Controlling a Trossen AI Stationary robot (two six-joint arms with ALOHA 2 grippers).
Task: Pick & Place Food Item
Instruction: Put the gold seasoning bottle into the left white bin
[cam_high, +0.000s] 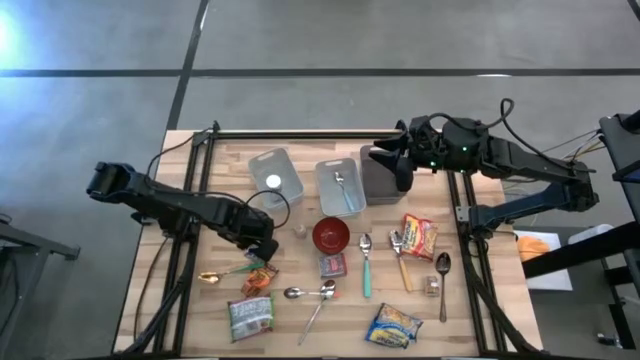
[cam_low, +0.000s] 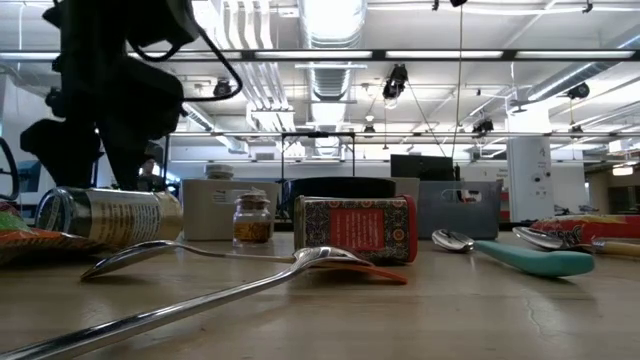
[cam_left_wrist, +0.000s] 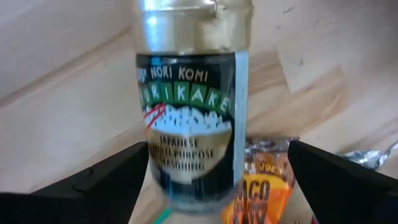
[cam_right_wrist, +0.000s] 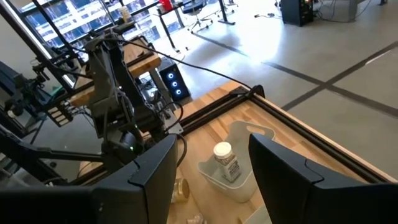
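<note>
Across the high view, the left tool sits low over the near-left part of the table, above a small jar and an orange packet. The right tool waits at the far side over the grey bin; its fingers grip nothing.

At table height, the furikake jar lies on its side at left, with the left arm standing directly behind it.

Through the left wrist view, the jar lies between the spread fingers, which touch nothing; it is released or not yet gripped.

Risk, in my judgement: a round jar lying flat may roll when nudged, or one finger may catch the packet just beside it.
</note>
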